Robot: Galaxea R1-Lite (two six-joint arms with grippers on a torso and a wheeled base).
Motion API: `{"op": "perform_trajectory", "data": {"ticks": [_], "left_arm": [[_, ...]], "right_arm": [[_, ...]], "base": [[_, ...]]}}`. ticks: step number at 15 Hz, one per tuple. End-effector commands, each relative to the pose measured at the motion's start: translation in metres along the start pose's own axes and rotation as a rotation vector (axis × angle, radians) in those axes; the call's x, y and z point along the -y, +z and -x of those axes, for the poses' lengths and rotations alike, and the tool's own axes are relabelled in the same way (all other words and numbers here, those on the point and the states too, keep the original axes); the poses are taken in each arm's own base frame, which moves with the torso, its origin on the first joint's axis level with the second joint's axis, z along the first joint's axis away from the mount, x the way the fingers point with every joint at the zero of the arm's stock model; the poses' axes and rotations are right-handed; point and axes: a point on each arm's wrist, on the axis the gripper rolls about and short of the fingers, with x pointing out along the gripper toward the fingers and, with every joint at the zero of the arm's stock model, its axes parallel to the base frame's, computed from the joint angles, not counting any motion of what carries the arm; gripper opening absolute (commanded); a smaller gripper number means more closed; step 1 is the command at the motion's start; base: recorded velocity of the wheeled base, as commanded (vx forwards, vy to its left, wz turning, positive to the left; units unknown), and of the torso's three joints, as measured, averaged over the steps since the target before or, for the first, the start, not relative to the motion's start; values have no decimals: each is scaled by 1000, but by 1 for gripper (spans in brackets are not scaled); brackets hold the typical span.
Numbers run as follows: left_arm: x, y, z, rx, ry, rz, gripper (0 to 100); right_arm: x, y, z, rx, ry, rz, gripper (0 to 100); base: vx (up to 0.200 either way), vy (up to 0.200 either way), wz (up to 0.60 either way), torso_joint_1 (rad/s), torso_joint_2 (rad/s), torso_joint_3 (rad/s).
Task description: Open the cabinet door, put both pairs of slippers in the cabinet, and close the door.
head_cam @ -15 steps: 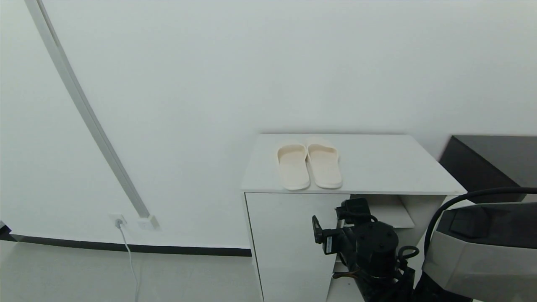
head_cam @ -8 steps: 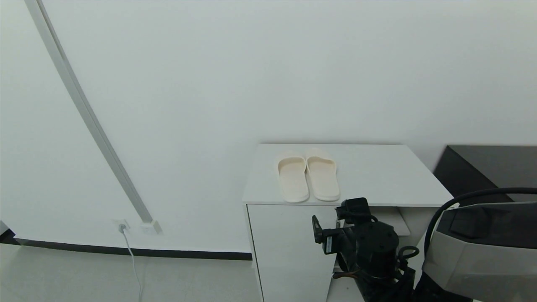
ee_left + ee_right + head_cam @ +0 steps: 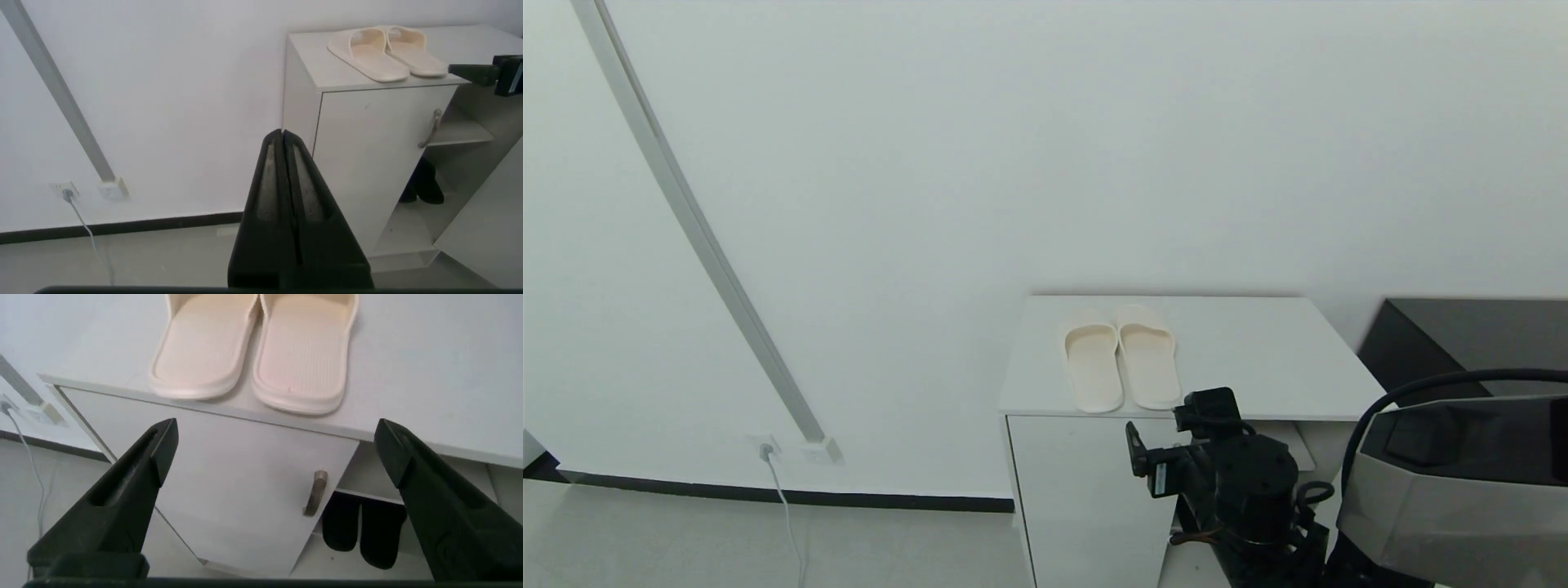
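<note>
Camera higher up; cream slippers [image 3: 298, 351] ahead of wide-open right tool [image 3: 276, 433], left tool [image 3: 283, 140] closed.

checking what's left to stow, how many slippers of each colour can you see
cream slippers: 2, side by side on top of the cabinet
black slippers: 2, inside the cabinet
total: 4

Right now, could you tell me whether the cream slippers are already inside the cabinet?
No, the cream slippers lie side by side on the cabinet top, while a dark pair sits inside, lower down.
</note>
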Motion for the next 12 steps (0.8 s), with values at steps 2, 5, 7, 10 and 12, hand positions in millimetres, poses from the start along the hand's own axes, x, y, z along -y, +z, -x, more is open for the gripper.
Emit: {"op": "perform_trajectory", "data": {"ticks": [2,5,7,10,12], "left_arm": [[0,0,0,-2,0,0,0],[0,0,0,-2,0,0,0],[0,0,0,-2,0,0,0],[0,0,0,-2,0,0,0],[0,0,0,-2,0,0,0]], "right_arm": [[0,-7,-3,3,3,22,100],[-5,13,-17,61,8,40,100],[-12,41,-24,17,2,50,100],[-24,98,-31,-53,-1,-5,100],[-34,119,-29,-132,-9,-49,100]], "base": [[0,0,0,122,-266,-125],[0,0,0,12,-20,-11],[0,0,0,0,0,0],[0,0,0,0,0,0],[0,0,0,0,0,0]]}}
